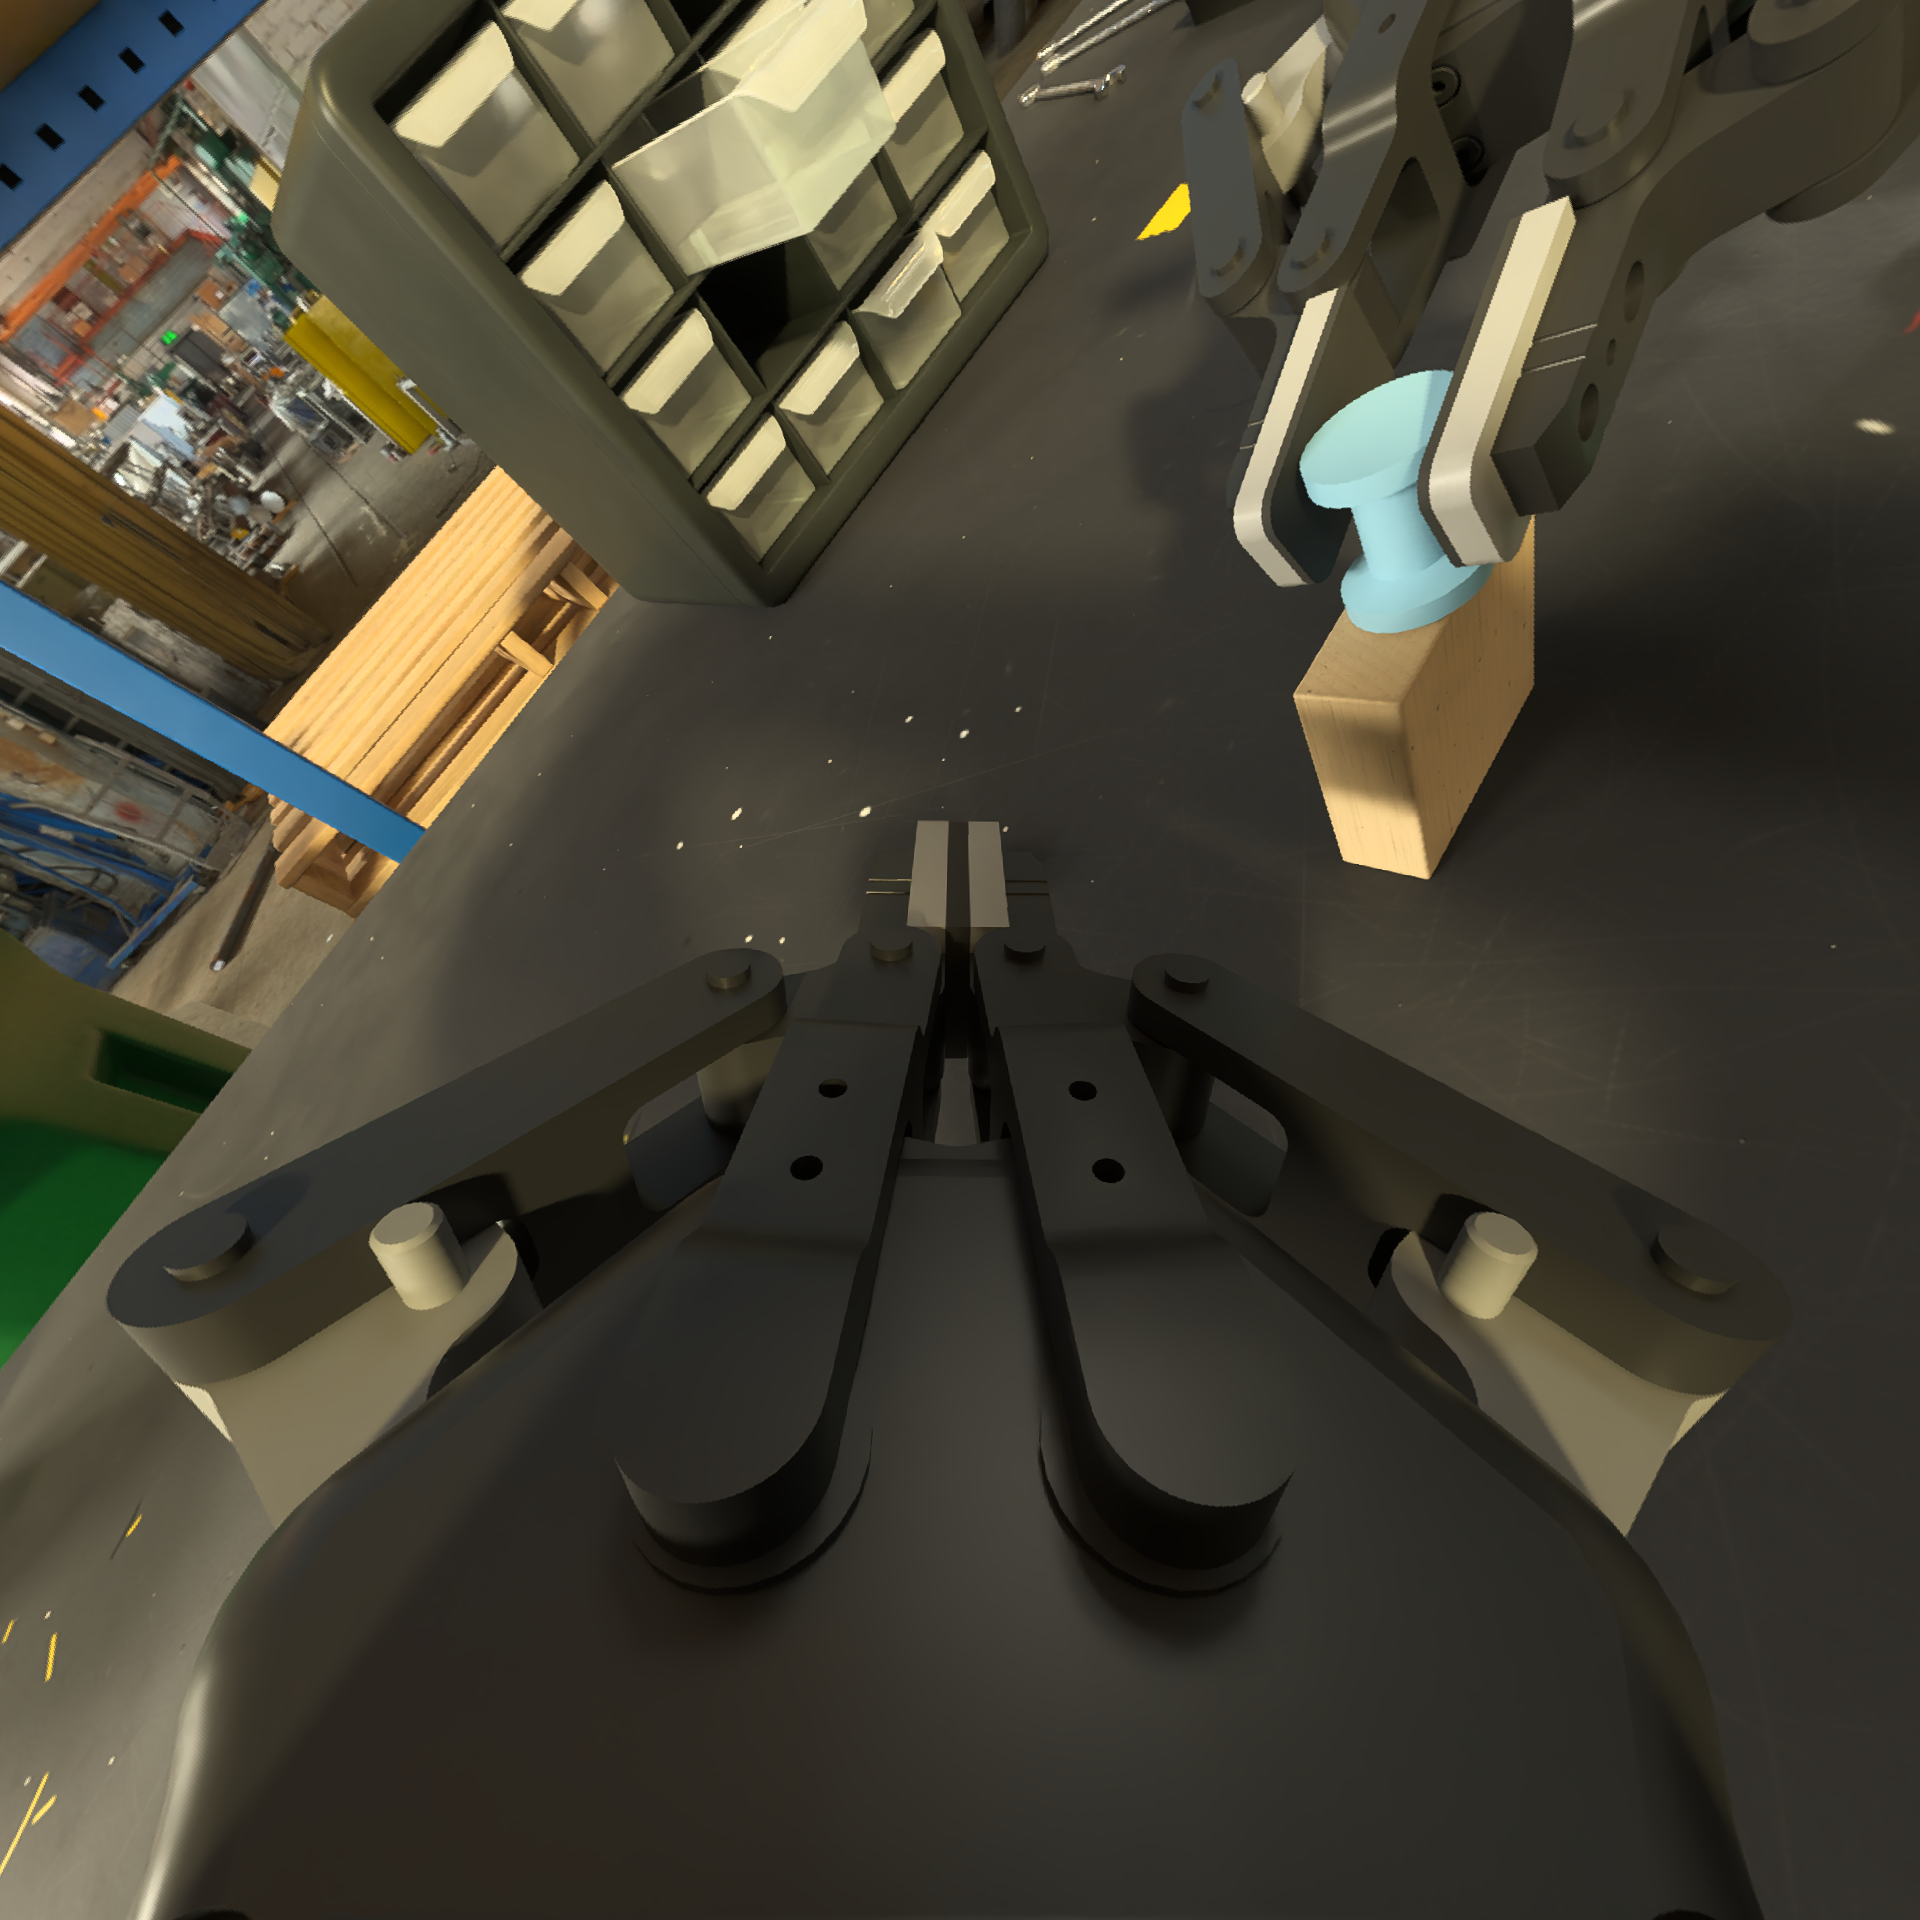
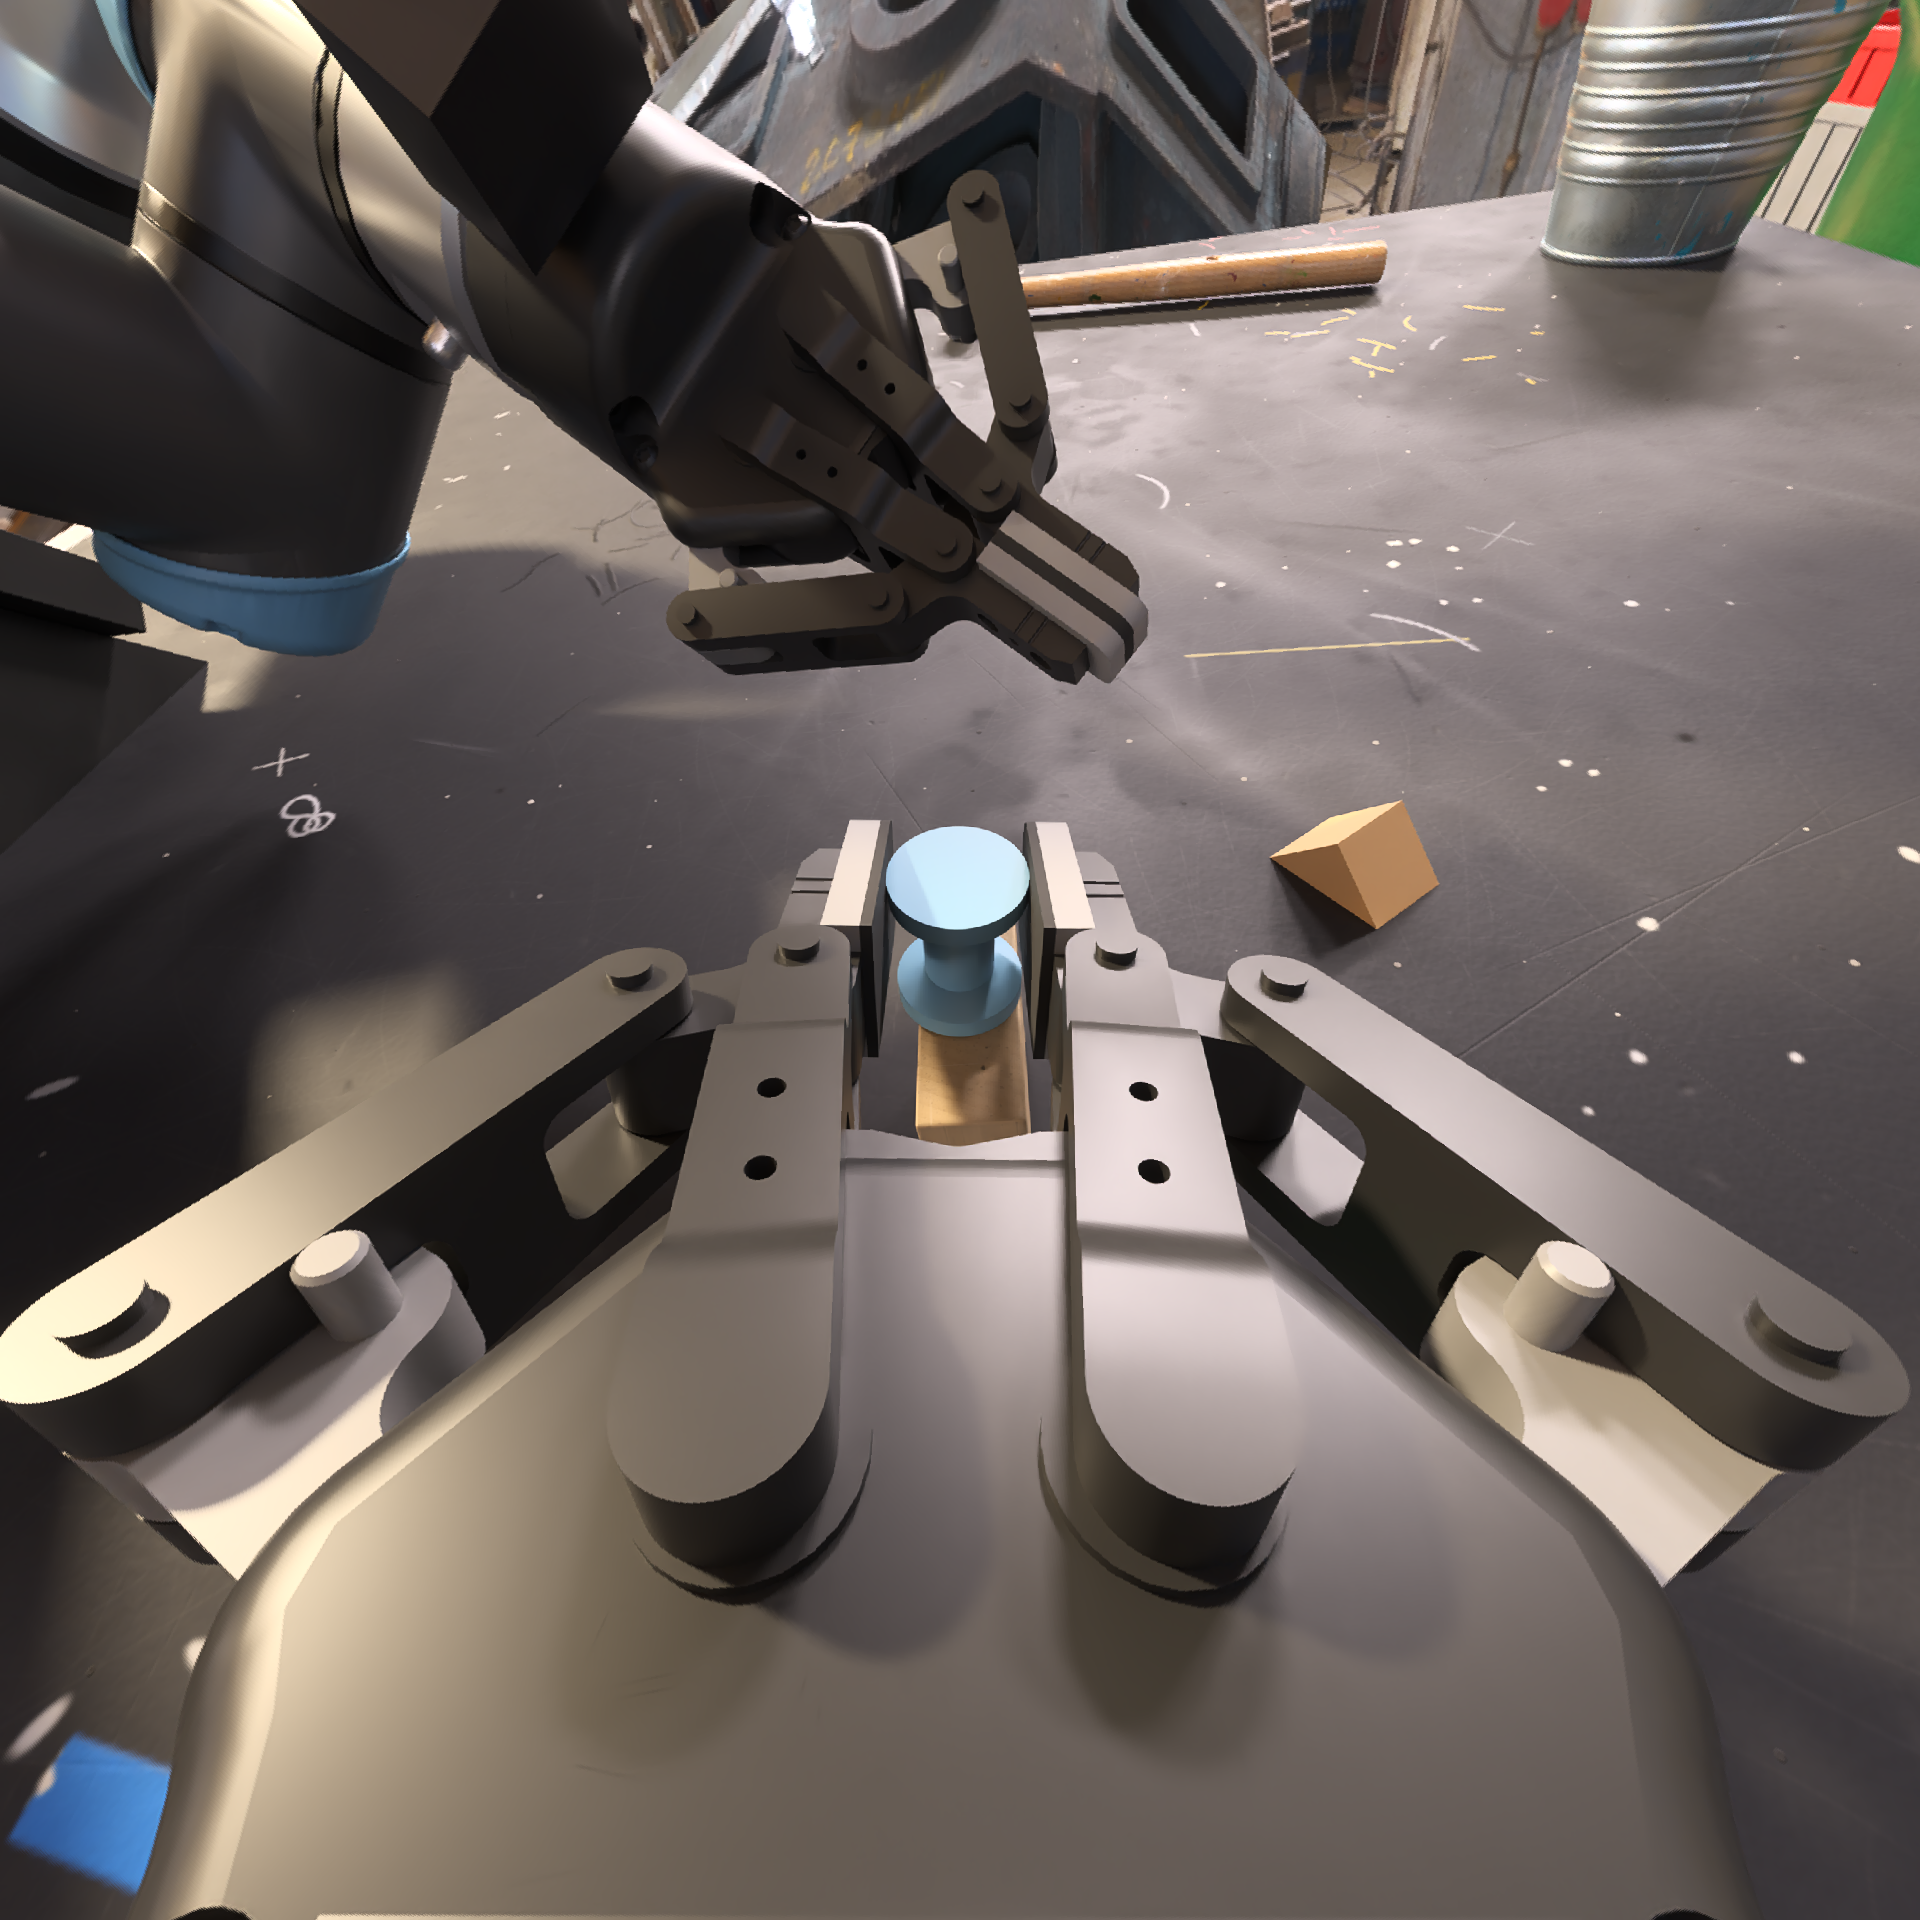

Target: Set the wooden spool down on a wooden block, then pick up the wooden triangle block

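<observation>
A light blue spool point(image 2: 956, 883) stands upright on top of a rectangular wooden block point(image 2: 971, 1091). My right gripper point(image 2: 956, 868) is shut on the spool's upper flange, pads against both sides. The left wrist view shows the same: spool point(image 1: 1377, 520) on the block point(image 1: 1403, 727), right gripper point(image 1: 1382, 540) around it. The wooden triangle block point(image 2: 1361, 862) lies on the dark table to the right of the spool, apart from it. My left gripper point(image 1: 956, 873) is shut and empty, hovering over the table; it also shows beyond the spool point(image 2: 1101, 634).
An olive drawer cabinet point(image 1: 665, 260) with one drawer pulled out stands at the back. A wooden hammer handle point(image 2: 1195, 272) and a metal bucket point(image 2: 1683, 125) sit at the far side. Wrenches point(image 1: 1081, 88) lie near the cabinet. The table edge point(image 1: 343, 935) runs along the left.
</observation>
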Tool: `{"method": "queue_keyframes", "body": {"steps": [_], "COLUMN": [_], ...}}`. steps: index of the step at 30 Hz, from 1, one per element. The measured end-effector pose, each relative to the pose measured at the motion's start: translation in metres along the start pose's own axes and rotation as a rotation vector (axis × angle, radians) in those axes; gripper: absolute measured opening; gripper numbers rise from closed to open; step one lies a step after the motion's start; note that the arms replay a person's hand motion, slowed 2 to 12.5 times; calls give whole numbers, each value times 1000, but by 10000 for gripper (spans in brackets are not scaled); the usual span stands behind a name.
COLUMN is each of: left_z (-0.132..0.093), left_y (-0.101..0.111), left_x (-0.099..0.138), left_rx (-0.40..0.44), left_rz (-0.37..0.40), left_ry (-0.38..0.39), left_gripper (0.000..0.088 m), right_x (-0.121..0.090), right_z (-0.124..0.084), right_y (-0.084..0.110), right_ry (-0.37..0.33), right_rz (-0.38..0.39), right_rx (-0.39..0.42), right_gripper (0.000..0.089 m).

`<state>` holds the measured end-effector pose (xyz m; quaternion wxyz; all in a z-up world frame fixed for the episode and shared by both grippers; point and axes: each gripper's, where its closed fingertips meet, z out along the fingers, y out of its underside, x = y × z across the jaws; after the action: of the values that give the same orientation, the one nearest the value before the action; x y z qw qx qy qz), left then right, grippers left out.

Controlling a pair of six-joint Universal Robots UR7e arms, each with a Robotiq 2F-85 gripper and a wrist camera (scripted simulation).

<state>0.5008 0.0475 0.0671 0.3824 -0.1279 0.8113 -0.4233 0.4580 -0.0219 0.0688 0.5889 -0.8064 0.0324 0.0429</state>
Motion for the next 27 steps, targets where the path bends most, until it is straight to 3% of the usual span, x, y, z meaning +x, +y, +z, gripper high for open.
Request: {"method": "queue_keyframes", "body": {"steps": [15, 18, 27], "left_z": [0, 0, 1], "left_y": [0, 1, 2], "left_x": [1, 1, 1], "left_rx": [-2, -3, -12], "left_rz": [1, 0, -14], "left_ry": [4, 5, 9], "left_gripper": [0, 0, 5], "right_x": [-1, 0, 0], "right_z": [-2, -2, -5], "right_y": [-1, -2, -5], "right_ry": [-10, -13, -21], "right_rz": [8, 14, 36], "right_rx": [13, 21, 49], "right_gripper": [221, 289, 350]}}
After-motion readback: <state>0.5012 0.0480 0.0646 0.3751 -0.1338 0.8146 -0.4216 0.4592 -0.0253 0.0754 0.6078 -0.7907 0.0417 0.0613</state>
